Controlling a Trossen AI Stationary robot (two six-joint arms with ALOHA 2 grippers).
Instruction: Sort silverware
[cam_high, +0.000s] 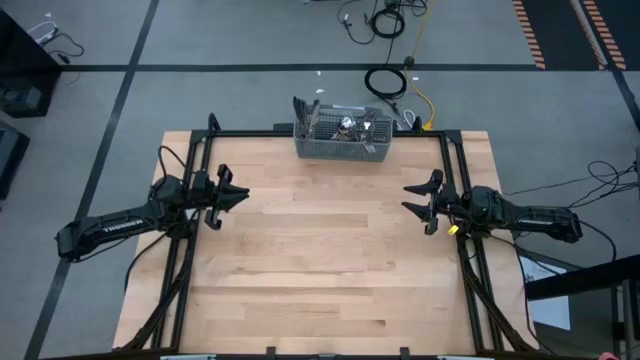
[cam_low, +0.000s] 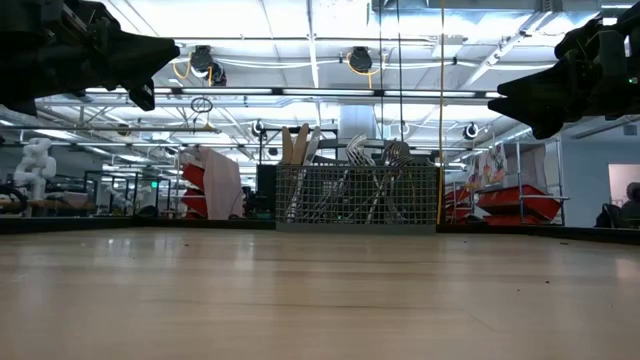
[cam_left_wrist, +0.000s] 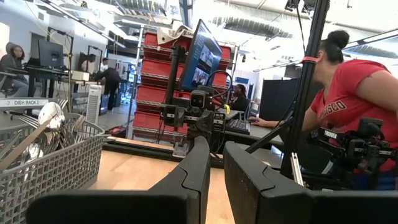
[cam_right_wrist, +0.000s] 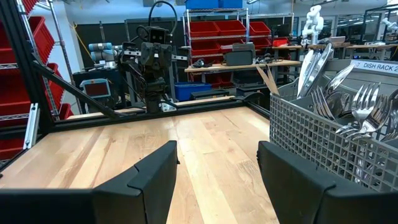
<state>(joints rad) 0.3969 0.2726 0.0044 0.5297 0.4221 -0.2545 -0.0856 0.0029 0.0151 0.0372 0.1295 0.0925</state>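
Note:
The silverware (cam_high: 345, 125) is a bunch of shiny forks, spoons and knives standing upright in a grey wire-mesh basket (cam_high: 340, 150) at the middle of the table's far edge. In the low view the silverware (cam_low: 370, 160) pokes above the basket (cam_low: 350, 200). It also shows in the left wrist view (cam_left_wrist: 50, 115) and the right wrist view (cam_right_wrist: 360, 106). My left gripper (cam_high: 238, 195) hovers open above the table's left side, its fingers only narrowly apart (cam_left_wrist: 216, 155). My right gripper (cam_high: 407, 198) hovers open above the right side (cam_right_wrist: 217, 155). Both are a short way from the basket.
Bare wooden tabletop (cam_high: 320, 260) lies between and in front of the arms. A black frame rail (cam_high: 330, 133) runs along the table's edges. A few tan wooden sticks (cam_right_wrist: 267, 78) stand in the basket too. A person in a red shirt (cam_left_wrist: 348, 106) sits beyond the table.

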